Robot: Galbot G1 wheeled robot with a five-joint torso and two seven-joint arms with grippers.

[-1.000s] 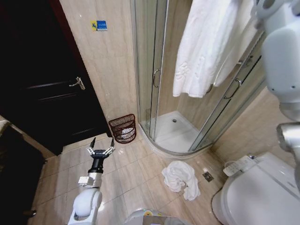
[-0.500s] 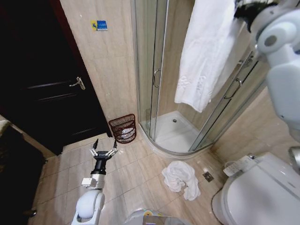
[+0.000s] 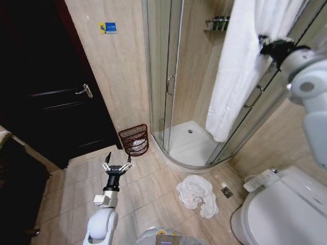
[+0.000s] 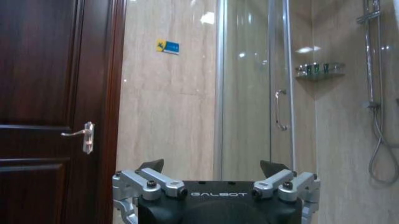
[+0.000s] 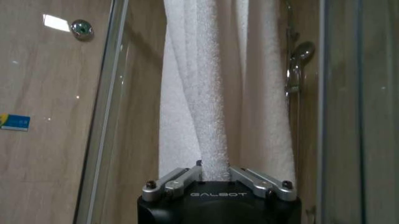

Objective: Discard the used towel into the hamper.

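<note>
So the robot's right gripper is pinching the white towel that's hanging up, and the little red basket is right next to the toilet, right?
Not quite. The right gripper does pinch the hanging white towel, but the head view shows the basket against the wall between the dark door and the shower, far from the toilet.

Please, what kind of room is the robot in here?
Most likely a bathroom, perhaps in a hotel. A glass shower cabin stands in the corner, a toilet is at the right, and one white towel hangs at the shower while another lies on the tiled floor.
</note>
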